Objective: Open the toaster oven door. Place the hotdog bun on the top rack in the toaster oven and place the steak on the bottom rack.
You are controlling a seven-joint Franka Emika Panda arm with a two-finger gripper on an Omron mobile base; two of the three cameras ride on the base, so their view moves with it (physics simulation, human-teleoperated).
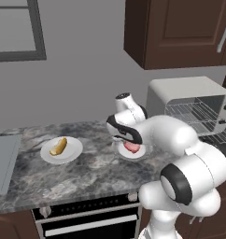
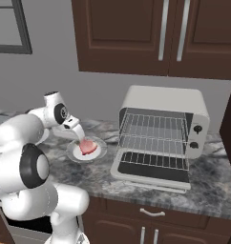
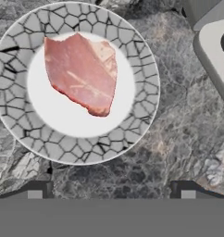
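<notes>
The light grey toaster oven (image 2: 161, 102) stands on the counter with its door (image 2: 153, 172) folded down flat. Inside show the top rack (image 2: 154, 125) and the bottom rack (image 2: 154, 144), both bare. The pinkish steak (image 3: 81, 74) lies on a crackle-rimmed white plate (image 3: 132, 134), left of the oven (image 2: 88, 147). My gripper (image 3: 111, 192) hovers just above that plate, open, with nothing between its fingers; it also shows over the steak from the right base view (image 2: 80, 136). Farther left, the golden hotdog bun (image 1: 59, 146) rests on another white plate (image 1: 74, 153).
A black built-in oven (image 1: 87, 219) sits under the counter edge. A grey sink panel (image 1: 3, 163) lies at far left. Dark wall cabinets (image 2: 151, 33) hang above the toaster oven. A corner of the open door (image 3: 215, 46) reaches close to the steak's plate.
</notes>
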